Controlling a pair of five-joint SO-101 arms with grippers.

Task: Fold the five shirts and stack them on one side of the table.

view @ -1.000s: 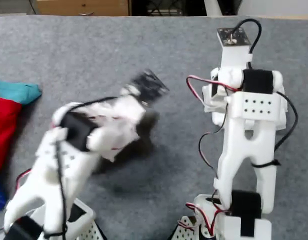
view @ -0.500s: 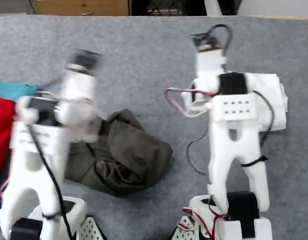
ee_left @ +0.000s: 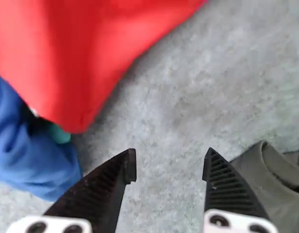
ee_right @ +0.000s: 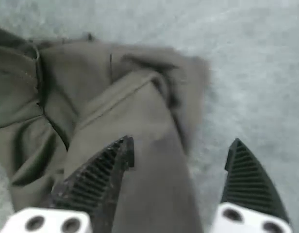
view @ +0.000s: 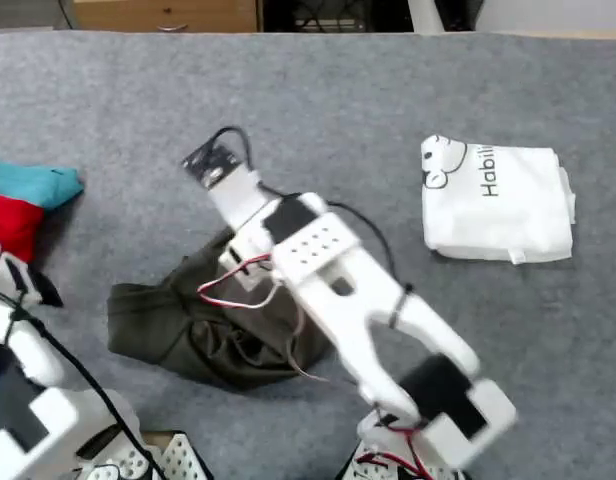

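Observation:
A crumpled olive shirt (view: 178, 325) lies left of the table's middle. My right arm (view: 328, 290) stretches across to it. In the right wrist view, my right gripper (ee_right: 181, 143) hangs open just above the olive shirt (ee_right: 115, 111), with nothing between its fingers. A folded white shirt (view: 498, 205) rests at the right. At the left edge lie a red shirt (view: 8, 225) and a teal one (view: 38, 183). My left gripper (ee_left: 170, 155) is open over bare table, between the red shirt (ee_left: 72, 53), a blue shirt (ee_left: 28, 155) and the olive shirt's edge (ee_left: 275, 179).
Grey cloth (view: 388, 100) covers the table, with open space along the far side and between the olive and white shirts. A wooden cabinet (view: 168, 15) stands beyond the far edge. The arm bases (view: 408, 455) sit at the near edge.
My left arm swung left, off the olive shirt, toward the red and blue shirts. My right arm swung from over the white shirt across to the olive one, uncovering the white shirt.

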